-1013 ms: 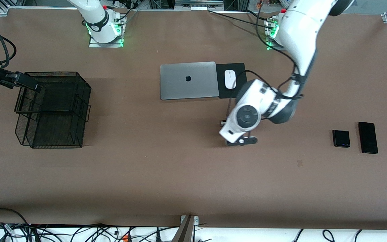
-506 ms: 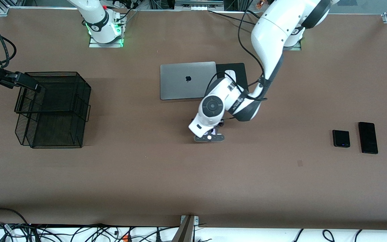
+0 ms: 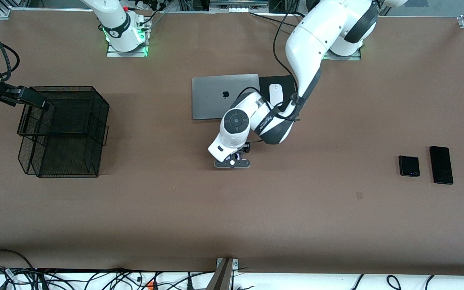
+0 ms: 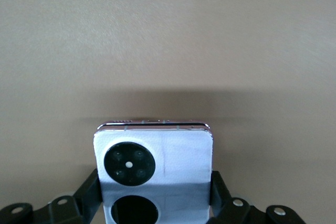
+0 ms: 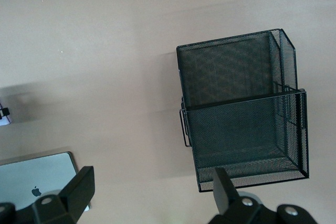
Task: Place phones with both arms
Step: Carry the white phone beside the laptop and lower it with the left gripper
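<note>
A: Front view first. Where is the left arm?

B: The left arm (image 3: 316,44) reaches from its base down over bare table nearer the camera than the laptop (image 3: 216,96). Its left gripper (image 3: 232,162) is low over the table there, with a bit of the lilac phone (image 3: 238,156) showing under the wrist.

A: And the others?

B: The small black phone (image 3: 409,166) and the long black phone (image 3: 441,165) lie side by side, just apart, toward the left arm's end of the table. The mouse (image 3: 276,94) sits on a black pad (image 3: 284,82) beside the laptop. The right gripper (image 3: 42,104) hangs over the mesh basket (image 3: 65,133) at the right arm's end.

A: Left wrist view?

B: The left gripper (image 4: 156,203) pinches the lilac phone (image 4: 173,161) by its two side edges, fingers (image 4: 89,195) pressed against it, two black circles facing the camera, above the table.

A: Right wrist view?

B: The right gripper (image 5: 152,187) has its fingers (image 5: 79,184) spread wide with nothing between them, over the table beside the basket (image 5: 241,114); a laptop (image 5: 37,179) corner shows too.
</note>
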Controlling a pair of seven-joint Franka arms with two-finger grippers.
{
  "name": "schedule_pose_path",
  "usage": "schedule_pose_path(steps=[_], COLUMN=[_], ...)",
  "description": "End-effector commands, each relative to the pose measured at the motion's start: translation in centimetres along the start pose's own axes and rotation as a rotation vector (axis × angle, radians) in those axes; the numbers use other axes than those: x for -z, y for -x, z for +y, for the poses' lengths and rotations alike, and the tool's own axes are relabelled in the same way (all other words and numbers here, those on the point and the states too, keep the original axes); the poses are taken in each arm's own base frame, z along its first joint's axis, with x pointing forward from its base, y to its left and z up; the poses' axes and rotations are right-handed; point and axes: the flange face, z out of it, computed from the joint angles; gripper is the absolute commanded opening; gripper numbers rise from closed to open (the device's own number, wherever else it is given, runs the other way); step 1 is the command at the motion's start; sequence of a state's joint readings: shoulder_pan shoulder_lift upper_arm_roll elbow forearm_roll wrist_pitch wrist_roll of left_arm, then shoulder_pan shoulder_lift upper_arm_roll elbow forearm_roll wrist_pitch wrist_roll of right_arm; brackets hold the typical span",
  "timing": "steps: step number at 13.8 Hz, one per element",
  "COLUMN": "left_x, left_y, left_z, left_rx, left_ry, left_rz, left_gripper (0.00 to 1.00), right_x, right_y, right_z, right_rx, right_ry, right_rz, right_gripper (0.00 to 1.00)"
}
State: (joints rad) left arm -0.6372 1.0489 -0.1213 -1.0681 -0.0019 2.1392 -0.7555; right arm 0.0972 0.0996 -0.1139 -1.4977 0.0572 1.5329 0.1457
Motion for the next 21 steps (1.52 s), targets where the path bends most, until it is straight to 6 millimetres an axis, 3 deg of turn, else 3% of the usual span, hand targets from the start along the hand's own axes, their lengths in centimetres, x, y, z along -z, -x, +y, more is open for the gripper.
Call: schedule_pose_path(steps=[1, 5, 8, 11, 14, 17, 19, 21], left_x=[-0.1, 1.0, 0.2, -0.8, -1.6, -2.4, -2.6, -2.5], left_y=[-2.2, -3.3, -3.8, -3.1, -3.1, -3.4, -3.4, -3.2], left_z=[-0.8, -0.6, -0.5, -0.3, -0.8, -1.3, -1.3, -1.1], left_rx=[0.033, 0.044, 0.069, 0.082, 0.139, 0.210, 0.219, 0.229], left_ry=[0.034, 0.074, 0.090, 0.071, 0.065, 0.067, 0.073, 0.073], left_rz=[0.032, 0.076, 0.092, 0.075, 0.063, 0.058, 0.049, 0.049], left_gripper=[0.48, 0.48, 0.49, 0.50, 0.57, 0.75, 1.00, 1.00], right_x=[0.2, 0.2, 0.2, 0.2, 0.3, 0.3, 0.3, 0.3], right_y=[0.2, 0.2, 0.2, 0.2, 0.2, 0.2, 0.2, 0.2], right_z=[-0.1, -0.1, -0.1, -0.1, 0.0, 0.0, 0.0, 0.0], right_rx=[-0.002, -0.002, -0.002, -0.002, -0.004, -0.004, -0.004, -0.004], right_ry=[-0.019, -0.019, -0.019, -0.019, -0.019, -0.019, -0.019, -0.019], right_rz=[0.003, 0.003, 0.003, 0.003, 0.003, 0.003, 0.003, 0.003], right_gripper=[1.00, 1.00, 1.00, 1.00, 1.00, 1.00, 1.00, 1.00])
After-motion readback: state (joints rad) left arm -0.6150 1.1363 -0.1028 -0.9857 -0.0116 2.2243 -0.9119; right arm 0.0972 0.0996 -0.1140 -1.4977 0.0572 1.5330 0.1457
